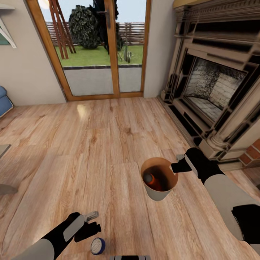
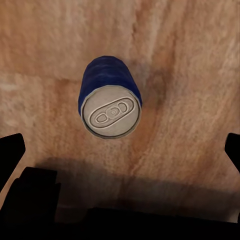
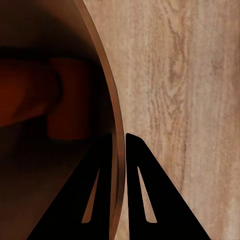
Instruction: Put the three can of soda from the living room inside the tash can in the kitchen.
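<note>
The grey-tan trash can (image 1: 158,195) is over the wood floor in the head view, and my right gripper (image 1: 179,162) is shut on its right rim. In the right wrist view the fingers (image 3: 107,165) pinch the thin rim (image 3: 107,90), one inside and one outside. Orange soda cans (image 1: 154,182) lie in its brown inside, dim in the right wrist view (image 3: 67,102). The dark blue can (image 1: 97,246) stands upright on the floor close to my base. My left gripper (image 1: 92,222) hovers open just beside and above it. The left wrist view looks down on the can's grey top (image 2: 111,116).
A carved dark fireplace surround (image 1: 213,90) with red brick runs along the right. Wood-framed glass doors (image 1: 97,47) close off the far wall. A blue seat (image 1: 4,103) and a grey furniture edge (image 1: 3,187) sit at the left. Warm plank floor stretches between them.
</note>
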Available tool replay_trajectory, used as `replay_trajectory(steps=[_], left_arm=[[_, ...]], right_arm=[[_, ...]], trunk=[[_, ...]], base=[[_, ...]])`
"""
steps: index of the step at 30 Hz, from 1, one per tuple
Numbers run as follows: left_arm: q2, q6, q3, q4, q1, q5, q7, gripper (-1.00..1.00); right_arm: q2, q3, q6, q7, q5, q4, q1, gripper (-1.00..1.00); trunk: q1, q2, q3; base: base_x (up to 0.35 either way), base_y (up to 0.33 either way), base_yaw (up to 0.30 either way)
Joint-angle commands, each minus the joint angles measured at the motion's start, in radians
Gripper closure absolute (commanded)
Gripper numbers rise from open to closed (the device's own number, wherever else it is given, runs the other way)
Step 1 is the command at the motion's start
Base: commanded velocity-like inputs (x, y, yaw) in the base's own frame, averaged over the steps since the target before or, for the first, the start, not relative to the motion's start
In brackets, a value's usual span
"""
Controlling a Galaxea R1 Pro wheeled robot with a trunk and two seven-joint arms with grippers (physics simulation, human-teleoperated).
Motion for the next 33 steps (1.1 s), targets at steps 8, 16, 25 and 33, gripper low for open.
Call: replay_trajectory(steps=[8,16,25,33], left_arm=[[0.003,0.005,0.001,-0.004,-0.002,0.001,0.0,-1.0],[0.003,0.006,0.002,-0.003,-0.007,0.001,0.0,-1.0],[0.003,0.005,0.002,-0.003,-0.008,0.001,0.001,-1.0],[0.002,0.006,0.002,-0.001,-0.008,0.001,0.0,-1.0]], right_arm=[[0.0,-0.001,0.003,0.007,-0.024,-0.003,-0.001,1.0],[0.0,-0.001,0.003,0.008,-0.024,-0.003,-0.001,1.0],[0.0,-0.001,0.003,0.008,-0.024,-0.003,-0.001,1.0],[0.0,-0.001,0.003,0.007,-0.024,-0.003,-0.001,1.0]], trunk=[[0.004,-0.007,-0.003],[0.031,-0.056,-0.025],[0.031,-0.056,-0.025],[0.061,-0.112,-0.05]], base=[[0.0,0.0,0.0],[0.0,0.0,0.0],[0.0,0.0,0.0],[0.0,0.0,0.0]])
